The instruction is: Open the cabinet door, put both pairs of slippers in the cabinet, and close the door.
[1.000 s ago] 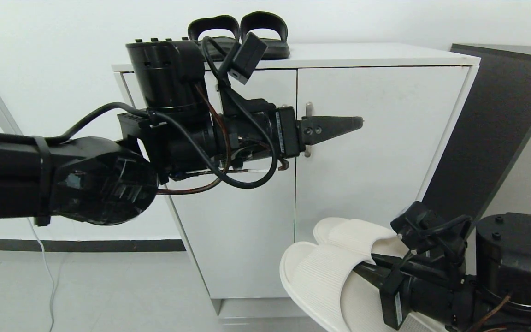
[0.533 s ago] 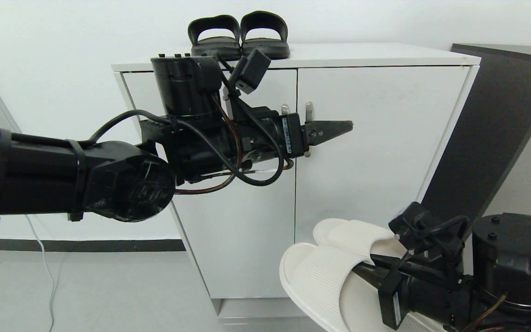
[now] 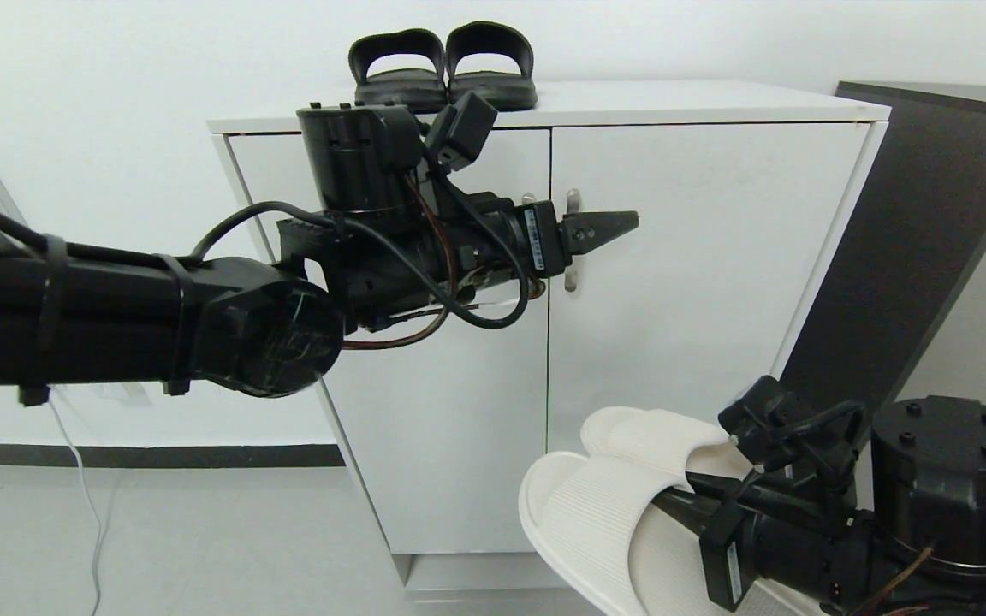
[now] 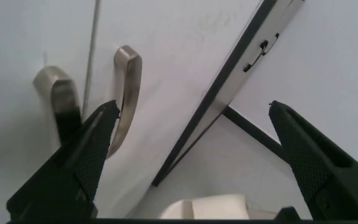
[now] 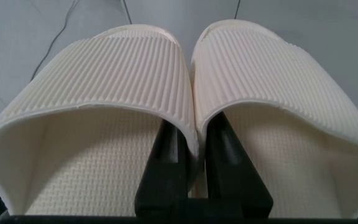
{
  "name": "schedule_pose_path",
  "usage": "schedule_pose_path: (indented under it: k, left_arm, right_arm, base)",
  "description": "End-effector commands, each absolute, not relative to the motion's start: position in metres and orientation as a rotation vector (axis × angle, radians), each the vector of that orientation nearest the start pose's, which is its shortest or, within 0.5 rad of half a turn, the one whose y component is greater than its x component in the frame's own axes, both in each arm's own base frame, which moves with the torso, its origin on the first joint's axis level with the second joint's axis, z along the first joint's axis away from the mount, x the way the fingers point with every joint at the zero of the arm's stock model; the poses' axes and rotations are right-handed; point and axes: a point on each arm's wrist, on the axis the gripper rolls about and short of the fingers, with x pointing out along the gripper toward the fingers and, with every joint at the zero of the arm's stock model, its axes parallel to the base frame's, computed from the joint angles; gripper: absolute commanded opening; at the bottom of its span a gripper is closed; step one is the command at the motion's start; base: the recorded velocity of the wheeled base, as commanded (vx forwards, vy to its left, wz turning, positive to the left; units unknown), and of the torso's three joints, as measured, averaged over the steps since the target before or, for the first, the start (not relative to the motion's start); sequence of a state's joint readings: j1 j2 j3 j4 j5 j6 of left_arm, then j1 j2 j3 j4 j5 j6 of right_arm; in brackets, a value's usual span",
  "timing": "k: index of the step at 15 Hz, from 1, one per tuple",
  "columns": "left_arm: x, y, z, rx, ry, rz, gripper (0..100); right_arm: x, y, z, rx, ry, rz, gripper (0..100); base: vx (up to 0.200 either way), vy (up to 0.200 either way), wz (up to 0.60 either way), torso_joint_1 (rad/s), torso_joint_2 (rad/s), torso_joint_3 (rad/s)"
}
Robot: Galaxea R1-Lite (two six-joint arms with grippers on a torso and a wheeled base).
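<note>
Your cabinet (image 3: 698, 282) has both doors shut, with the seam between them running down the middle of its front. The black slippers (image 3: 443, 64) sit side by side on the cabinet's top, just left of that seam. Two metal pulls flank the seam high on the front: the left handle (image 4: 58, 99) and the right handle (image 4: 126, 93).

Your left gripper (image 3: 604, 231) hangs in front of the cabinet at handle height, pointing across the right door. Its fingers (image 4: 73, 174) are spread wide apart and hold nothing. One fingertip lies over the lower ends of the handles. From this angle you cannot tell whether it touches them or hangs just clear.

Your right gripper (image 5: 192, 155) is low in front of the cabinet's right door, near its bottom edge. It carries the white slippers (image 3: 604, 505) as a pair. One finger sits inside each slipper, and the two fingers are squeezed together on the adjoining side walls. The slippers' toes point toward the cabinet, apart from the door.

A dark panel (image 3: 912, 239) leans against the cabinet's right side.
</note>
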State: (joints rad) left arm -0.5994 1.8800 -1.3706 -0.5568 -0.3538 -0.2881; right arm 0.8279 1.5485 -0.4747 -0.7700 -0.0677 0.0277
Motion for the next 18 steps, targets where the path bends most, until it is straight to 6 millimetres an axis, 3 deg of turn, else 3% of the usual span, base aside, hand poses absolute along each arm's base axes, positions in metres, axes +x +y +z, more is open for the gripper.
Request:
schedule_pose_path:
  k: [1,5,6,12,18]
  left_arm:
    - [0.323,-0.229,0.262,-0.271,0.103,-0.94,100]
    - [0.331,-0.235,0.256,-0.266,0.14,-0.941,100]
    - [0.331,-0.235,0.256,-0.266,0.141,-0.941,0]
    - [0.316,-0.228,0.259,-0.263,0.148,-0.946,0]
    - [0.262,-0.221,0.257,-0.264,0.123,-1.015,0]
  right_arm:
    - [0.164,0.177,0.151,-0.11,0.294,0.751,0]
    - [0.165,0.177,0.15,-0.112,0.298,0.75,0]
    - [0.165,0.177,0.149,-0.113,0.301,0.75,0]
    - [0.162,0.176,0.147,-0.113,0.313,0.785,0]
    - [0.147,0.166,0.141,-0.111,0.341,0.947,0]
  base:
    - [0.0,0.0,0.0,0.0,0.0,0.0]
    - [0.0,0.0,0.0,0.0,0.0,0.0]
    - [0.0,0.0,0.0,0.0,0.0,0.0]
    - [0.0,0.0,0.0,0.0,0.0,0.0]
    - [0.0,0.0,0.0,0.0,0.0,0.0]
